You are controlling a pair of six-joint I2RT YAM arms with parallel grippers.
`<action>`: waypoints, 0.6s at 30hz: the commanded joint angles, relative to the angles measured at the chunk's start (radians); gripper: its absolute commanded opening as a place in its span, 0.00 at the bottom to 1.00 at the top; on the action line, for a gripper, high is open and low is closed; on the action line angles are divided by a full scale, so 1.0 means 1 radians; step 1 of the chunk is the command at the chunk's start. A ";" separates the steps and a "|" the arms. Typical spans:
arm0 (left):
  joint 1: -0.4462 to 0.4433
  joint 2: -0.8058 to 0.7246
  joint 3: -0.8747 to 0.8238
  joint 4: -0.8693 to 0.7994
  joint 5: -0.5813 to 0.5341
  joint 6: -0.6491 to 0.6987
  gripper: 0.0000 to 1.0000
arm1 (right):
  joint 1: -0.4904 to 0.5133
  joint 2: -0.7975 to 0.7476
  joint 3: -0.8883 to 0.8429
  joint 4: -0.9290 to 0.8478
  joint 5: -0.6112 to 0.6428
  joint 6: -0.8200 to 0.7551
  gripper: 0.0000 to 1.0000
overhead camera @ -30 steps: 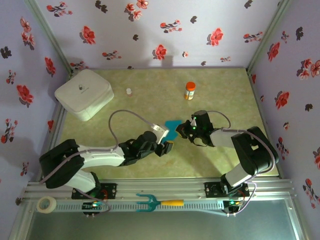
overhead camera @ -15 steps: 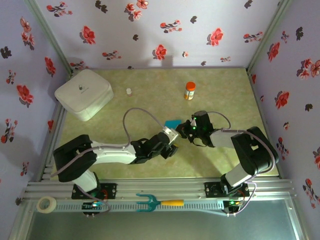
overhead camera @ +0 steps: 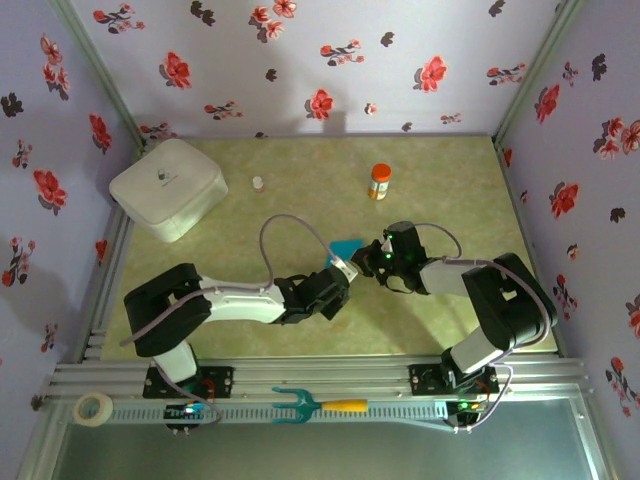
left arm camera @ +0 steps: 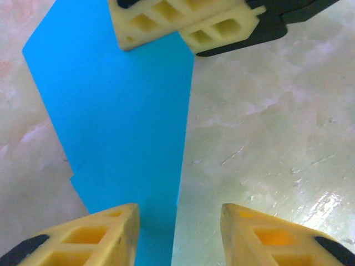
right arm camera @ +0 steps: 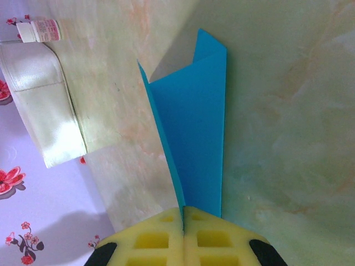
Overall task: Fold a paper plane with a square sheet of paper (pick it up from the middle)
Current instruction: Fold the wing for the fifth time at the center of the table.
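Table centre: part-folded teal paper sheet [overhead camera: 347,246] lies by the two claws, its long axis running back from both grippers [left arm camera: 177,213] at its front end. Right pads are pressed together on the sheet's end. Left fingers stand apart w/ nothing clamped, the sheet's straight edge in their gap, so the left arm looks best placed for the next pinch. White rounded box [overhead camera: 167,187], back left, is lidded, contents hidden; orange-capped bottle [overhead camera: 380,182] is shut, contents unclear.

Your top camera looks down on the whole desk [overhead camera: 300,170] from high behind; your 2 wrist cameras sit close over it, both sharing the blue paper [left arm camera: 122,111].
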 commanded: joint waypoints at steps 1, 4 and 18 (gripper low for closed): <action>-0.006 0.017 0.022 -0.039 -0.038 -0.008 0.41 | 0.006 -0.010 -0.007 0.015 0.015 0.010 0.05; -0.007 0.021 0.027 -0.054 -0.052 -0.008 0.39 | 0.007 -0.009 -0.005 0.014 0.017 0.011 0.05; -0.007 0.026 0.028 -0.063 -0.058 0.002 0.27 | 0.006 -0.005 -0.004 0.013 0.015 0.011 0.05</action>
